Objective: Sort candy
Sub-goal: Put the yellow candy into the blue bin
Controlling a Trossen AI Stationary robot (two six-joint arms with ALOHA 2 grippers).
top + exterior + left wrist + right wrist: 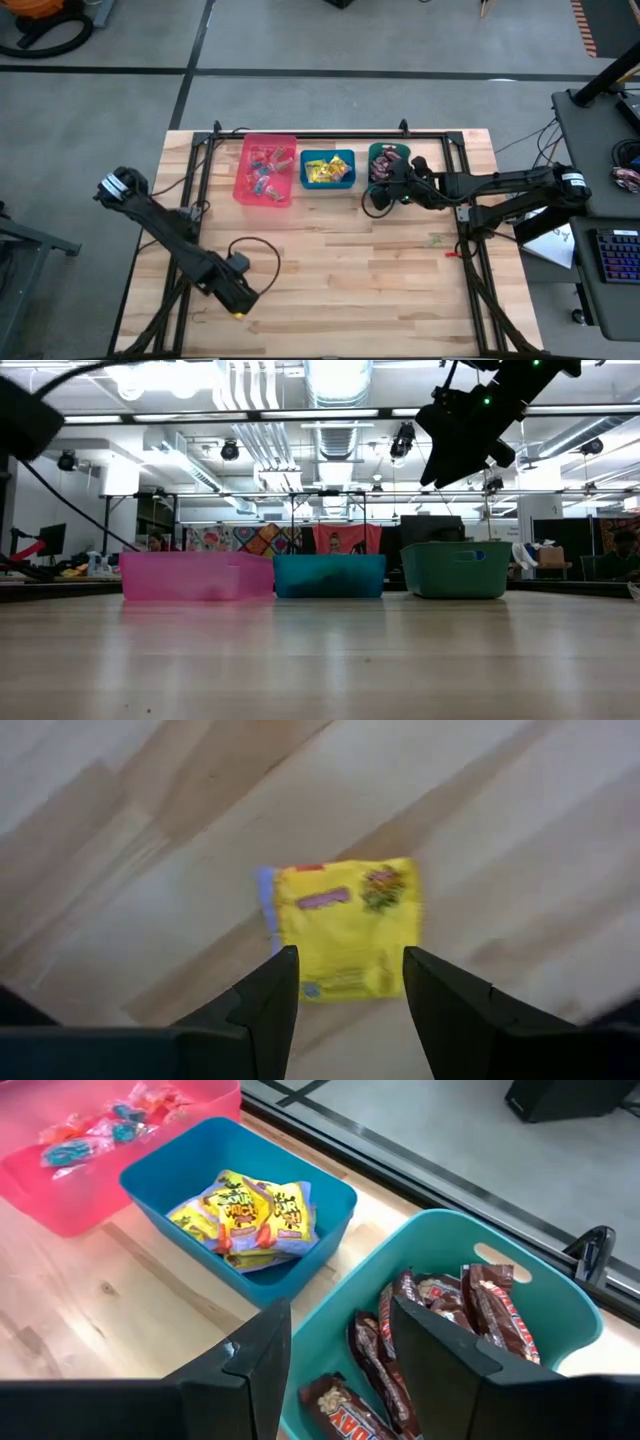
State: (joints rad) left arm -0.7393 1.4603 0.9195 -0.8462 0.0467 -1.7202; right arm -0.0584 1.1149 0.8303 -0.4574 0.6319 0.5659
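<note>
1. Hovering low over the near-left part of the light wooden slatted table [350,280], the left gripper [345,982] is pointing down at a single yellow square candy packet [347,925] that is lying flat on the boards.
2. Its two dark fingers [268,1005] are standing apart, one on each side of the packet's near edge, and they are not closing on it; the packet is resting on the wood just ahead of the tips.
3. The right gripper [335,1355] is hanging above the teal plastic bin [560,1295], over that bin's near wall, with its jaws spread and nothing between them.
4. Directly below and ahead of this claw, dark brown-red wrapped bars [480,1315] are lying piled inside the teal bin.
5. Just beside that claw, toward the middle of the row, the blue plastic bin [175,1175] is holding a heap of yellow square packets [250,1215].
6. Farther from the right claw, past the blue bin, the pink plastic bin [60,1205] is holding small clear-wrapped pink and teal pieces [100,1130].
7. In the high view the three bins are sitting side by side along the table's far edge, pink [266,170], blue [328,170] and teal [385,160], well apart from the left claw [238,300], while the right claw [385,190] is reaching over the teal one.
8. In the low view the right arm [475,420] is hanging in the air above the teal bin [455,570], clear of its rim.
</note>
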